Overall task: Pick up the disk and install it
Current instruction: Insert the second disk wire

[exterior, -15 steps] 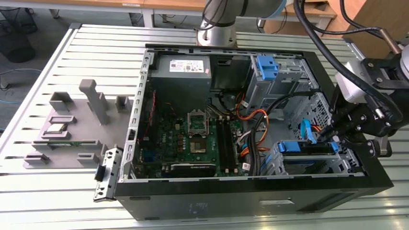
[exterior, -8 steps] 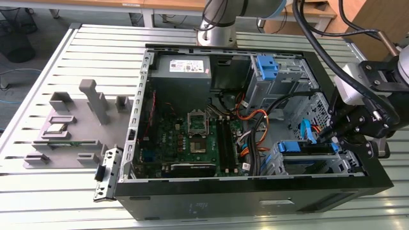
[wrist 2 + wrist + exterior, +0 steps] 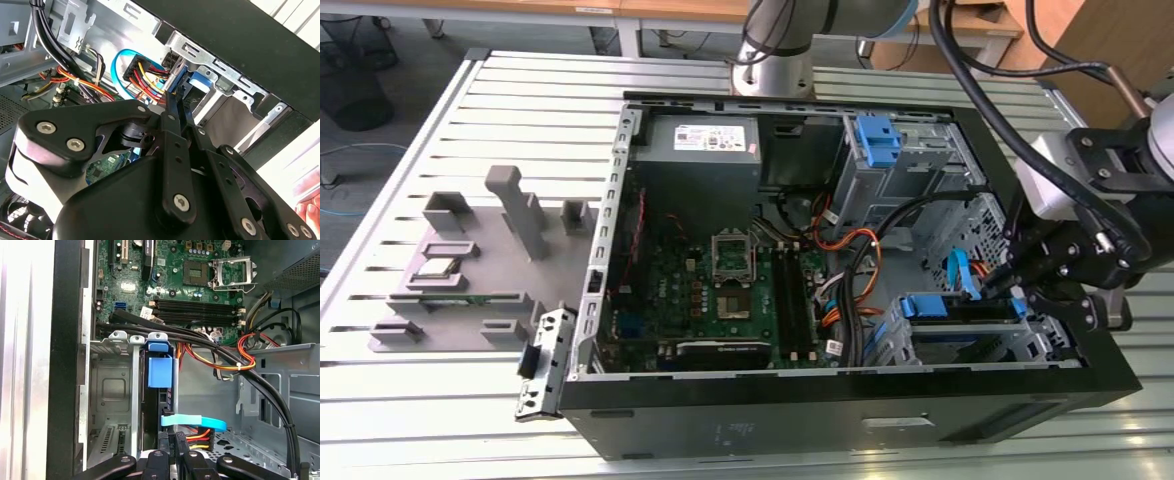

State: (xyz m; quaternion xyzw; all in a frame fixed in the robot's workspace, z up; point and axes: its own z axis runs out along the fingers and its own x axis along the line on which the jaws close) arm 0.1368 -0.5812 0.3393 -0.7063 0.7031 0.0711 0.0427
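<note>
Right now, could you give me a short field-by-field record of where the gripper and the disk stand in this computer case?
gripper: inside the open computer case, at the drive cage on the exterior view's right
disk: blue caddy on edge in a drive cage slot, seen in the first wrist view
contact: fingertips at the disk's cabled end; grip cannot be told
cables: blue data cable and red-yellow power leads beside the gripper
motherboard: exposed, CPU socket empty

Disk (image 3: 159,372) mostly hidden in drive cage (image 3: 112,390); gripper (image 3: 175,442) fingertips in view at its cabled end
</note>
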